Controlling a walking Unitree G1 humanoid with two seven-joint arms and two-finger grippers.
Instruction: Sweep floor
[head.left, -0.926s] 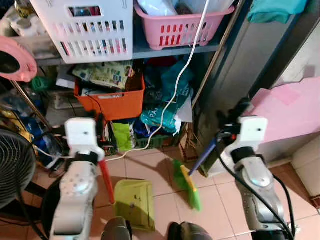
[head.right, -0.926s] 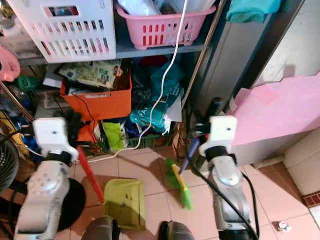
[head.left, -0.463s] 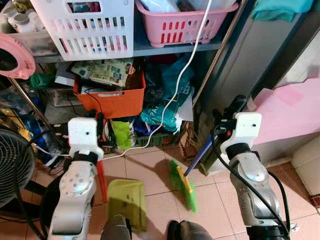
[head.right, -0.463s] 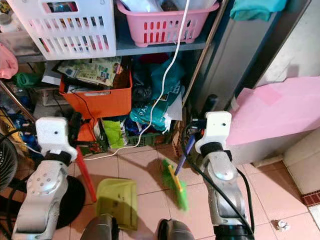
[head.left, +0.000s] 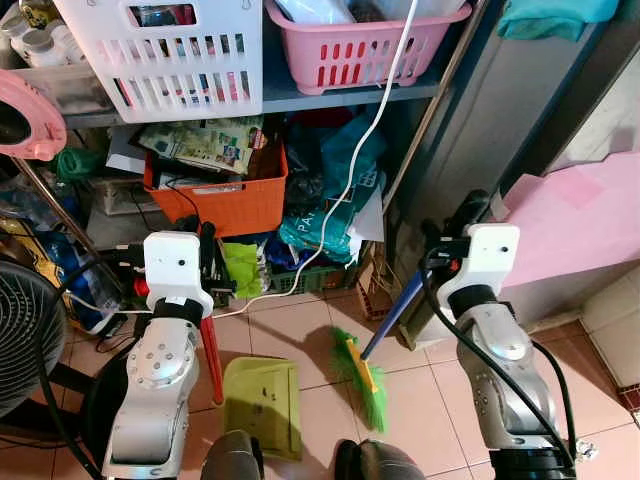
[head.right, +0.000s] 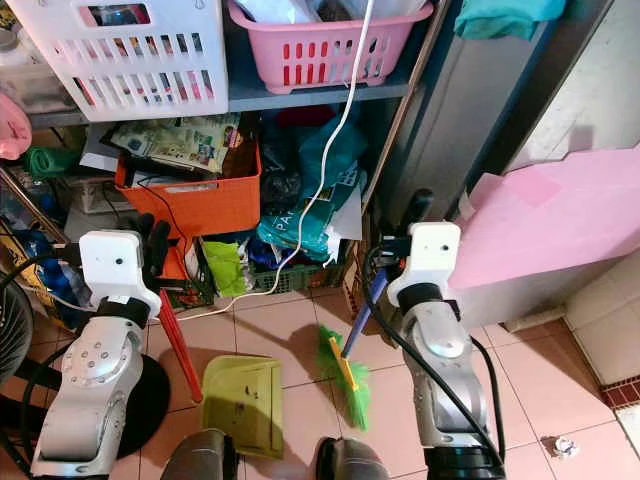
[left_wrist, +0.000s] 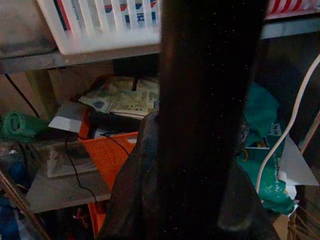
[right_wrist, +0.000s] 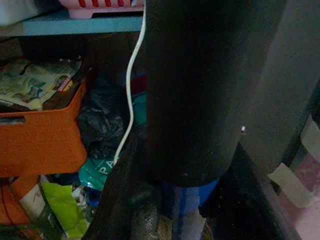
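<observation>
Two tools are gripped: green broom (head.left: 358, 368) by right gripper (head.left: 447, 240), dustpan (head.left: 262, 405) handle by left gripper (head.left: 207, 262), beside the orange crate (head.left: 222, 202).

Silver arms, white wrist boxes, black fingers (head.left: 207, 250), black cables.

Both silver arms forward, left claw (head.left: 205, 262) and right claw (head.left: 440, 232) clenched.

You see the green broom (head.left: 358, 368) slanting down on its blue handle from the right fingers (head.left: 462, 212); the green dustpan (head.left: 262, 403) lies flat below the left fingers (head.left: 207, 255), on a red handle.
</observation>
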